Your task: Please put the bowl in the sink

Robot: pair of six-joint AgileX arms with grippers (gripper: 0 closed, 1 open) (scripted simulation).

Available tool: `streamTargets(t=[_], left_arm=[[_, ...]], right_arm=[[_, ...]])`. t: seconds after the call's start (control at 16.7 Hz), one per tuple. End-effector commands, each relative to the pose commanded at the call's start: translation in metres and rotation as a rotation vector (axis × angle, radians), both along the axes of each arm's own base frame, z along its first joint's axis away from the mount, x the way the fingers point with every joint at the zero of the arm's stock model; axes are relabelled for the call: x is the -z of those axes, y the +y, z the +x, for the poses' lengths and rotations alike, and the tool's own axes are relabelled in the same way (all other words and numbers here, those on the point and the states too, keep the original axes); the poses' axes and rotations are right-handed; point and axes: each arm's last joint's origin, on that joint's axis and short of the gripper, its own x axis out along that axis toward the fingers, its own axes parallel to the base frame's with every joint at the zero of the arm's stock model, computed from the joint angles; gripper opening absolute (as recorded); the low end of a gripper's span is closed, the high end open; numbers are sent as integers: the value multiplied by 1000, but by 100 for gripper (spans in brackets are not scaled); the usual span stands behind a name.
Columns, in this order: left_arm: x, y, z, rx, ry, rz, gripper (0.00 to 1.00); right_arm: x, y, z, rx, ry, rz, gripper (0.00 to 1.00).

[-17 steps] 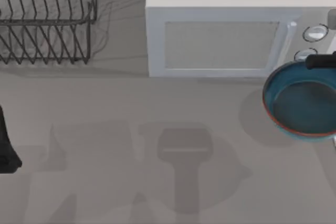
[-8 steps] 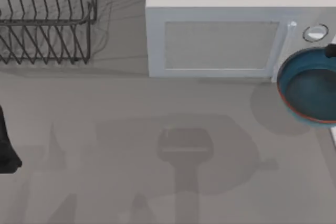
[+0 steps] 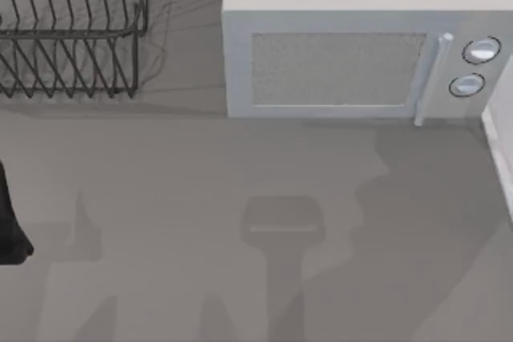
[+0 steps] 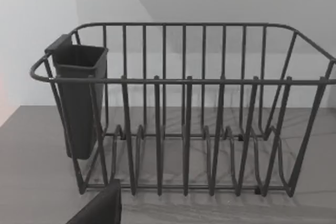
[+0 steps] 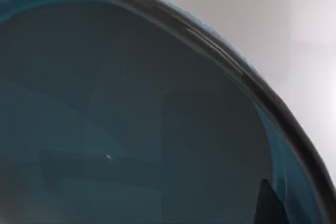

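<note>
The round, shallow, glossy blue bowl takes up most of the right wrist view, seen from very close, with its dark rim curving from the upper left to the lower right of that frame. So close to the wrist camera, it is probably carried by the right arm, but the fingers of the right pincer cannot be made out, and I cannot tell how far they are open or where they touch the bowl.

I judge the bowl to be stiff, rather light and slippery because of its glaze, and it may break if dropped. The thin rim is the natural place to pinch it.

In the top view the left arm rests at the left edge. The wire dish rack is at the upper left, and the white microwave at the upper centre.
</note>
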Motion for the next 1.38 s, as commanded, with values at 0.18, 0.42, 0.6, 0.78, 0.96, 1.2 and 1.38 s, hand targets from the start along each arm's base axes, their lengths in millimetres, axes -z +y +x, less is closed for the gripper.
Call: streamTargets(t=[0.18,0.42,0.6,0.78,0.96,1.2,1.38], left_arm=[[0,0,0,0,0,0,100],[0,0,0,0,0,0,100],[0,0,0,0,0,0,100],[0,0,0,0,0,0,100],[0,0,0,0,0,0,100],[0,0,0,0,0,0,100],[0,0,0,0,0,0,100]], right_arm=[[24,-37,-7,43,-220,-45,0],[40,-63,-26,50,-515,-147,0],[36,-65,-39,20,-723,-224,0],[24,-59,-49,-25,-891,-274,0],[13,-51,-55,-63,-1001,-297,0],[9,-49,-56,-74,-1028,-301,0],[10,-50,-55,-70,-1025,-300,0]])
